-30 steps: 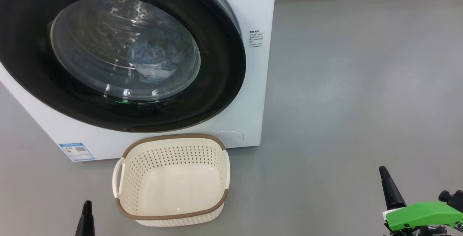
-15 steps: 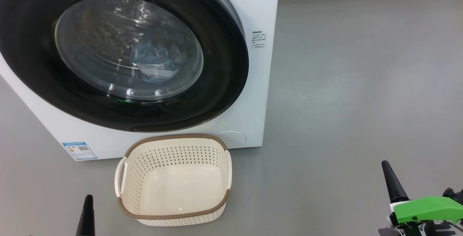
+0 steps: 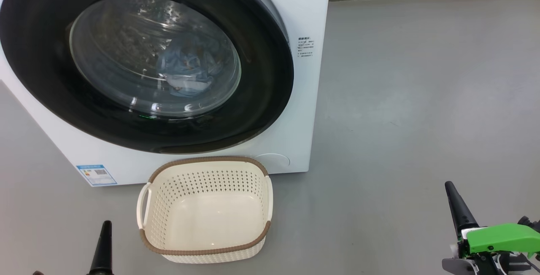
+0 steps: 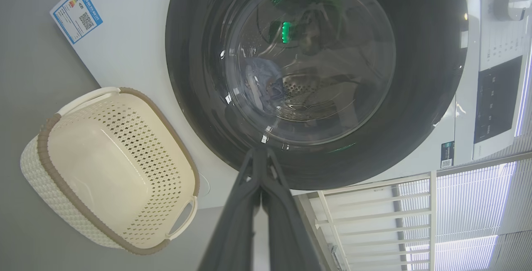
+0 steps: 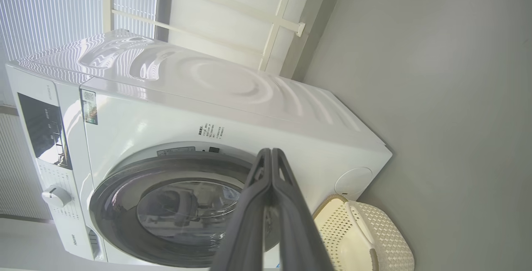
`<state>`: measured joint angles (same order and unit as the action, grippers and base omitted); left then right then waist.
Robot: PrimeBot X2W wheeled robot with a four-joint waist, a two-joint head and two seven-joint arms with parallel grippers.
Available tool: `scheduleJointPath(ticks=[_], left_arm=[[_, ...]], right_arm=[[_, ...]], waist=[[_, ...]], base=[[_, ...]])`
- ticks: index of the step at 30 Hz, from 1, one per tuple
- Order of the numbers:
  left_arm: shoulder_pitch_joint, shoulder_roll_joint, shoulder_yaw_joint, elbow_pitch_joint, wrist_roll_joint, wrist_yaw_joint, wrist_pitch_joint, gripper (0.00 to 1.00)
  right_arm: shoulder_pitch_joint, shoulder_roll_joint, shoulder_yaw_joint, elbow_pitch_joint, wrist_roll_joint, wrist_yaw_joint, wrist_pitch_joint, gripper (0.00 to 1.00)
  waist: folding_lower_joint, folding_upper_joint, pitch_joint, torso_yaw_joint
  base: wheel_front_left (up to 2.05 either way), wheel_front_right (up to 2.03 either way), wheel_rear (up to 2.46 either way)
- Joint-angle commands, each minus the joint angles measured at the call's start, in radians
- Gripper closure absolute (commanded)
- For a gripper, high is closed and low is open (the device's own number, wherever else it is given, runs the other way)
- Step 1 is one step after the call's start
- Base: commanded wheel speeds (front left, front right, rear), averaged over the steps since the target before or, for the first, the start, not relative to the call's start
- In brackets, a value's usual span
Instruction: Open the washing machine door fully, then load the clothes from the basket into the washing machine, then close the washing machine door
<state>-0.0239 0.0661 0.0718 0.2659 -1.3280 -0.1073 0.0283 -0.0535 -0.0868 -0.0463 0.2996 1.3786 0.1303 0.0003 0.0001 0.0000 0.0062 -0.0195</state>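
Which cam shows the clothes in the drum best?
Head view: the clothes sit mid-window behind the closed washing machine door, blue fabric and white lining readable. Left wrist view shows them smaller, darker, sideways. Right wrist view: the glass is mostly reflections; clothes can't be made out.

The washing machine (image 3: pixel 310 110) is white, and its door (image 3: pixel 263 98) has a black rim. The cream basket (image 3: pixel 206 178) has dotted holes and a brown band. The clothes (image 3: pixel 185 66) are light blue.

Grey floor (image 3: pixel 422 98) runs to a white railing (image 4: pixel 432 221) and blinds (image 4: pixel 469 204).
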Motion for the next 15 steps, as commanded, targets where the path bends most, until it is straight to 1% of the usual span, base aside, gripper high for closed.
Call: scheduleJointPath(ticks=[1, 15], left_arm=[[-0.049, 0.004, 0.030, -0.033, -0.028, 0.004, 0.010, 1.00], [-0.068, -0.006, 0.037, -0.043, -0.155, 0.007, 0.048, 1.00]], right_arm=[[-0.044, -0.007, 0.004, -0.032, 0.030, 0.000, 0.010, 1.00], [-0.055, -0.003, -0.009, -0.039, 0.151, 0.000, 0.044, 1.00]], waist=[[-0.0001, 0.0000, -0.001, 0.001], [-0.0001, 0.0000, -0.004, 0.010]], base=[[0.00, 0.00, 0.00], [0.00, 0.00, 0.00]])
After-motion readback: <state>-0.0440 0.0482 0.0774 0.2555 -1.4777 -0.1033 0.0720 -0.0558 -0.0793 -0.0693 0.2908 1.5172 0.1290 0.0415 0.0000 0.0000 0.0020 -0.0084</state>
